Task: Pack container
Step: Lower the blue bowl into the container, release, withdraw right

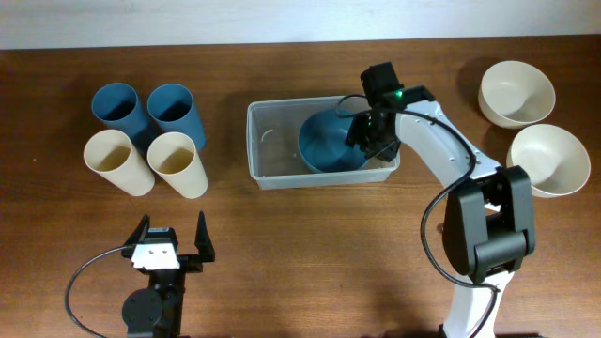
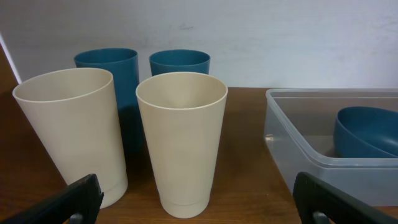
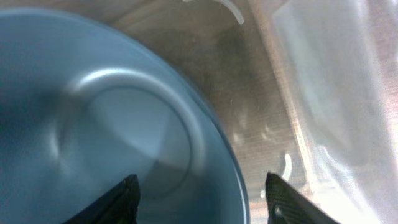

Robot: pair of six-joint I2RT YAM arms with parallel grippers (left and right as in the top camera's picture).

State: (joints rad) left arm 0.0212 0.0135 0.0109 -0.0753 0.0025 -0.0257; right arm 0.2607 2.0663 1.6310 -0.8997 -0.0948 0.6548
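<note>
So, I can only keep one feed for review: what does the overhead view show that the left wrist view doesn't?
Only overhead: two cream bowls at the right, and the right gripper over the container. Only left wrist: the cream cups side-on, with stepped bases. Both: those cream cups, two blue cups, the container, the blue bowl inside it, the left gripper.

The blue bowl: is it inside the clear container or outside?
Inside. Overhead, the blue bowl lies within the container, in its right half; the left wrist view shows it behind the clear wall.
</note>
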